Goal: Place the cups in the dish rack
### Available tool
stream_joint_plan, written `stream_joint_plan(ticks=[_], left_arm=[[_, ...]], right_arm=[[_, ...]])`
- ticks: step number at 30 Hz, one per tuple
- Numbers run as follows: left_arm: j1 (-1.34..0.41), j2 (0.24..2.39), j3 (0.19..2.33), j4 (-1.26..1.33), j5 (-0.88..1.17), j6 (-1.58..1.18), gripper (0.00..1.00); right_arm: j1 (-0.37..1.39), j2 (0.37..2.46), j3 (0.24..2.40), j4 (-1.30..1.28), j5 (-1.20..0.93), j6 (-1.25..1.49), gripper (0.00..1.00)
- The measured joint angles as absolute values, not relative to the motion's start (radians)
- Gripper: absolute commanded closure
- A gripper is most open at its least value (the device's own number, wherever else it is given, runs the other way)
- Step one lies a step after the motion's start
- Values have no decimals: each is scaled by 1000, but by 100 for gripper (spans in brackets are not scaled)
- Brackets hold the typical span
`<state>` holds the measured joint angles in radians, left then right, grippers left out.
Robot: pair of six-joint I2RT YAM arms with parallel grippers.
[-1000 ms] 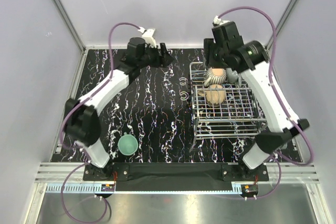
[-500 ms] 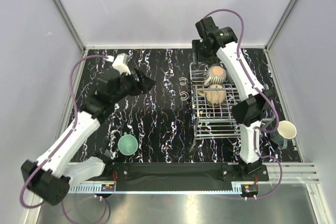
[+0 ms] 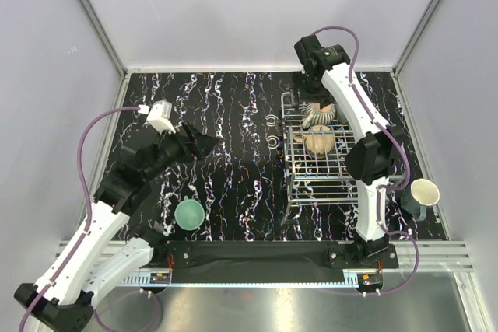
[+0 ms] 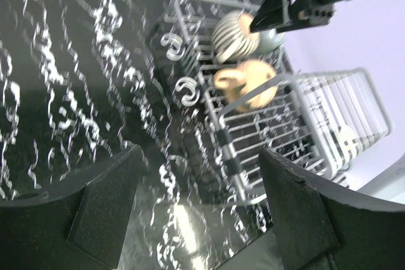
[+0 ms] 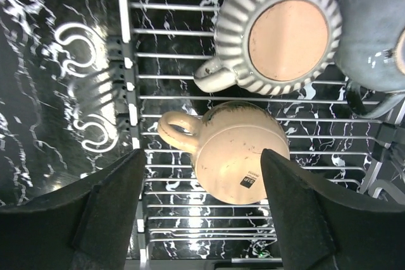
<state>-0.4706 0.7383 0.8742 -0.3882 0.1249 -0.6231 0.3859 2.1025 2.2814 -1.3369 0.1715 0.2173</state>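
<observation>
I am seeing the right gripper (image 5: pixel 201 169) spread and empty over the dish rack (image 5: pixel 124 30), where the striped cup (image 5: pixel 278 30), tan cup (image 5: pixel 237 153) and grey-green cup (image 5: pixel 373 30) are resting. The left gripper (image 4: pixel 199 175) is hanging spread and empty. The teal-green cup (image 3: pixel 189 214) is sitting on the table (image 3: pixel 233 184).

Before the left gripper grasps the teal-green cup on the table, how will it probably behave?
The teal-green cup looks like glazed ceramic: probably rigid, rather slippery, and breakable if dropped. It seems to stand mouth up, so a push would likely slide it, not roll it.
</observation>
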Motion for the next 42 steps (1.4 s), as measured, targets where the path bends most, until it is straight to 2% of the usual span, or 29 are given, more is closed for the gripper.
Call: stream_joint_plan(ticks=[10, 21, 42], left_arm=[[-471, 722, 837, -449, 130, -629, 18], [-471, 694, 828, -528, 126, -619, 18], [-471, 676, 829, -568, 122, -610, 18]], right_arm=[[385, 2115, 2169, -1337, 178, 196, 11], [384, 2111, 2035, -1338, 266, 179, 11], [336, 2027, 1896, -1324, 300, 184, 12]])
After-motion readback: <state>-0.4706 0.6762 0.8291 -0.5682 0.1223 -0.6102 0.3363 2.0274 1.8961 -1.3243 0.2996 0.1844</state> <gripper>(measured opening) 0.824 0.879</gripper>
